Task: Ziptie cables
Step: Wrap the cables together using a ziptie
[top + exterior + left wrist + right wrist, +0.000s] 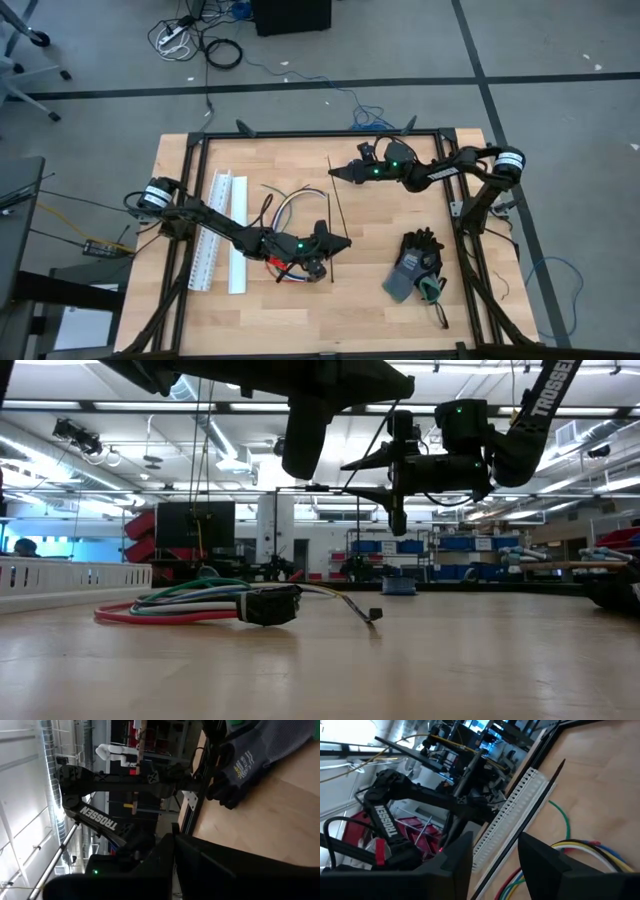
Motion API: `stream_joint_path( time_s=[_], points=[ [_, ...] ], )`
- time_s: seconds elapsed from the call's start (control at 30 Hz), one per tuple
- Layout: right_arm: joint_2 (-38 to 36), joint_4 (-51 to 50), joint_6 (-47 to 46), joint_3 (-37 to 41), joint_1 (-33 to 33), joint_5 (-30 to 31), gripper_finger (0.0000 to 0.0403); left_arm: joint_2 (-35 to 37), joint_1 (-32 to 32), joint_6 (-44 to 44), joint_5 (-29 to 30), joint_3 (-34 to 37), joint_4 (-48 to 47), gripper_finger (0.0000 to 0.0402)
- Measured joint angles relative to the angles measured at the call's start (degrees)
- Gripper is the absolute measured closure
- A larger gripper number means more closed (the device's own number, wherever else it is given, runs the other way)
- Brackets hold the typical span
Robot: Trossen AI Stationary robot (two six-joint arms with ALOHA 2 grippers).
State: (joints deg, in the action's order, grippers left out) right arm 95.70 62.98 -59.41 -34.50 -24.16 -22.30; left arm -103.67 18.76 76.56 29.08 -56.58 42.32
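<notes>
The right end effector (335, 172) is hovering released; it should be staying there and closing on the ziptie (334, 215) already between its fingers. The left end effector (342, 241) is waiting clenched.

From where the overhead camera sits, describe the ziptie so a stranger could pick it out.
Start at the wooden table and find its middle. The ziptie is held up there, running straight front to back, just right of the cables. Unlike those curled coloured wires, it is black, thin and perfectly straight.

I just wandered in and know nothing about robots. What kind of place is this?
Most likely a robotics lab or workshop. A wooden table carries two dark robot arms, with coloured cables lying on it. Beyond it are shelves of blue bins, overhead strip lights and a taped concrete floor.
</notes>
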Motion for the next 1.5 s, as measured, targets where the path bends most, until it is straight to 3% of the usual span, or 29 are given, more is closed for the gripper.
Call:
stream_joint_path(
  time_s=[0.73,0.9,1.07,1.17,1.27,1.5],
  points=[
    [-0.04,-0.07,2.83,0.00,0.00,2.80,0.0298,-0.01,0.00,-4.91,-1.29,0.00,-0.41,0.0401],
    [-0.04,-0.07,8.29,0.00,0.01,3.98,0.0329,-0.01,0.00,-5.18,-1.29,0.00,-0.47,0.0401],
    [-0.07,0.13,13.19,0.00,0.07,4.41,0.0391,0.00,0.00,-6.80,-1.28,0.00,-0.51,0.0401],
    [-0.07,1.12,15.28,0.00,0.42,4.57,0.0397,0.00,-0.02,-8.46,-1.29,0.00,-0.52,0.0401],
    [-0.07,1.83,18.85,0.00,1.24,4.71,0.0401,-0.01,-0.02,-13.56,-1.29,0.00,-0.36,0.0401],
    [-0.07,1.68,34.53,0.00,3.92,4.72,0.0402,0.04,-0.02,-35.57,-1.30,0.01,-1.69,0.0401]
  ],
)
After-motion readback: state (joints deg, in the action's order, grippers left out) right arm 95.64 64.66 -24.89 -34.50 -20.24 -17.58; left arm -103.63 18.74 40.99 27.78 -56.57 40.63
